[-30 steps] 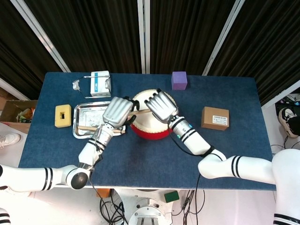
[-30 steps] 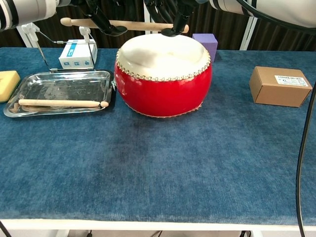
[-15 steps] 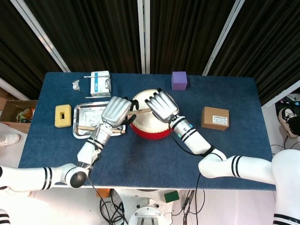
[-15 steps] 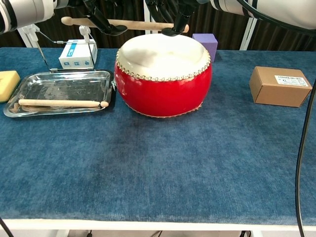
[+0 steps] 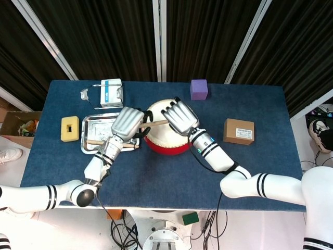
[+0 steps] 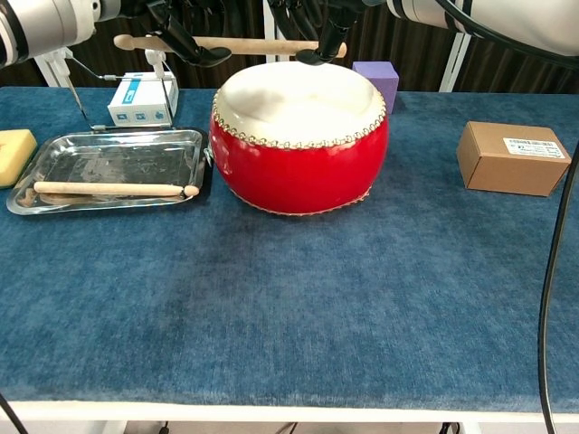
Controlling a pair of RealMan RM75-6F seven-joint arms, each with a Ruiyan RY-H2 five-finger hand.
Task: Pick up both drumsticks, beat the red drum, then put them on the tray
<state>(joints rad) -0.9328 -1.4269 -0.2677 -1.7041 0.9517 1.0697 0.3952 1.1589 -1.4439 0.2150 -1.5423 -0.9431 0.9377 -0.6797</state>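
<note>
- Red drum (image 6: pixel 299 136) mid-table, just right of the tray (image 6: pixel 109 145).
- One drumstick (image 6: pixel 113 189) lies in the tray.
- Second drumstick (image 6: pixel 244 43) held level above drum, gripped by left hand (image 5: pixel 127 123) only.

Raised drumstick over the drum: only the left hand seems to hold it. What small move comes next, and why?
Probably the right hand moves away, so the left hand can carry the raised drumstick to the tray. The left hand holds it above the red drum; the other drumstick already lies in the tray, on the left hand's side.
</note>
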